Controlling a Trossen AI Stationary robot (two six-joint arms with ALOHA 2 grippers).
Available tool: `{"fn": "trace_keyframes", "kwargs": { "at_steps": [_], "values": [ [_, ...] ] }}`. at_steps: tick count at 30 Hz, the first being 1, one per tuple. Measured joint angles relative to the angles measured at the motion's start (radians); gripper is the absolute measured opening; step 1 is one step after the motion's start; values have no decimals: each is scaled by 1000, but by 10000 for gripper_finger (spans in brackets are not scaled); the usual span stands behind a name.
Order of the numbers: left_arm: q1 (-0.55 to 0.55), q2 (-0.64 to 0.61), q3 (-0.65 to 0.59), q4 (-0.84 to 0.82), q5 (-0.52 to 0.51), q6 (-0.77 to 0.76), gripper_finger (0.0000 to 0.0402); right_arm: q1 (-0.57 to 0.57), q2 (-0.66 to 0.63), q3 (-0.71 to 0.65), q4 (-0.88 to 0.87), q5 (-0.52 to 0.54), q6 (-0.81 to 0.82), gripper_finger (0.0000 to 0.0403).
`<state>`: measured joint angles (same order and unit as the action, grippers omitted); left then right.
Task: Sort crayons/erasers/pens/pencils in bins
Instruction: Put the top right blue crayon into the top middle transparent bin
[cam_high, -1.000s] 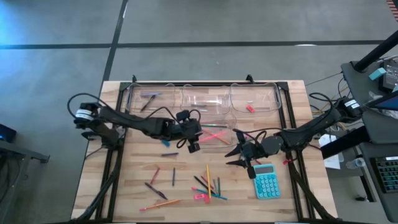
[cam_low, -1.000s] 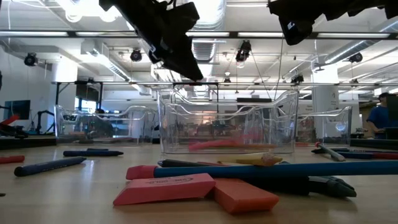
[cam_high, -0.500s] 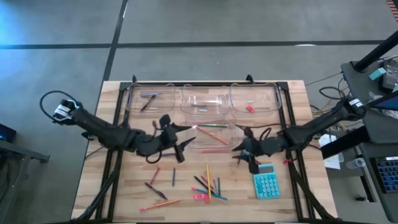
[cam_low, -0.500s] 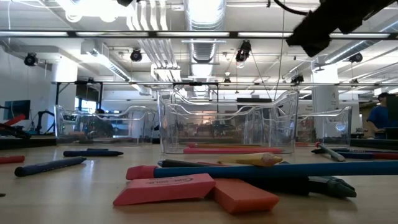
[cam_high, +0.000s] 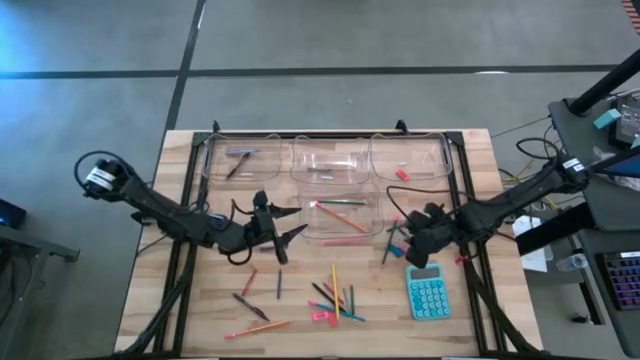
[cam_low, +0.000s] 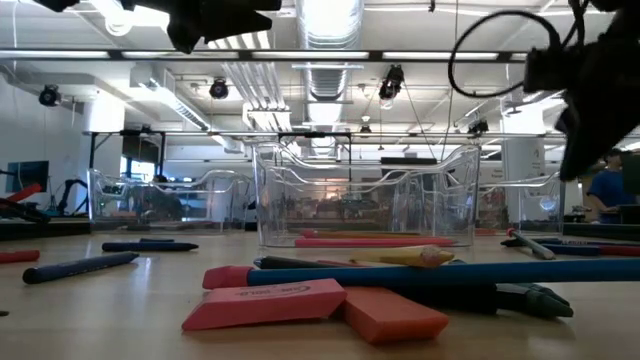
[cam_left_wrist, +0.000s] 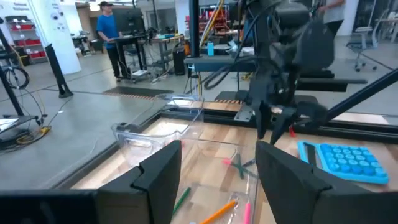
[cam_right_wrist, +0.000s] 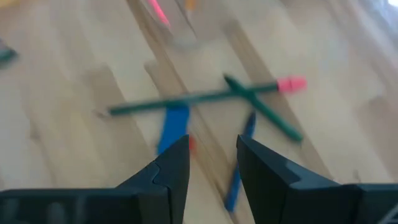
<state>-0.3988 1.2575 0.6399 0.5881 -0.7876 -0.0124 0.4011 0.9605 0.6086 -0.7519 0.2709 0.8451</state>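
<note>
Four clear bins: three in the far row (cam_high: 330, 160) and one in front (cam_high: 345, 215) with pencils lying in it (cam_left_wrist: 214, 211). My left gripper (cam_high: 292, 222) is open and level, left of that front bin, holding nothing (cam_left_wrist: 217, 180). My right gripper (cam_high: 402, 245) is open and slants down right of the bin, above a green pencil (cam_right_wrist: 186, 98), a blue eraser (cam_right_wrist: 173, 127) and a blue pen (cam_right_wrist: 239, 165) lying on the table. More pens, pencils and crayons (cam_high: 330, 295) lie near the front edge.
A teal calculator (cam_high: 430, 293) lies near my right gripper. A red eraser (cam_high: 402, 173) is in the far right bin, a dark pen (cam_high: 238, 165) in the far left one. Pink erasers (cam_low: 265, 303) lie close to the low camera. People stand in the room beyond.
My left gripper has drawn back from above the front bin toward the table's left edge and tipped up from pointing down to level. The pink pencil in that bin now lies flat. My right gripper has rolled, tipped downward and sunk toward the table.
</note>
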Motion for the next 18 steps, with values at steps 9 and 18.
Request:
{"fn": "trace_keyframes", "kwargs": {
  "at_steps": [9,18],
  "values": [
    [0,-1,-3,0,45,0,192,0,-4,-116,18,-26,83,123],
    [0,-1,-3,6,48,-1,192,0,-5,-221,92,-43,125,123]
  ]
}}
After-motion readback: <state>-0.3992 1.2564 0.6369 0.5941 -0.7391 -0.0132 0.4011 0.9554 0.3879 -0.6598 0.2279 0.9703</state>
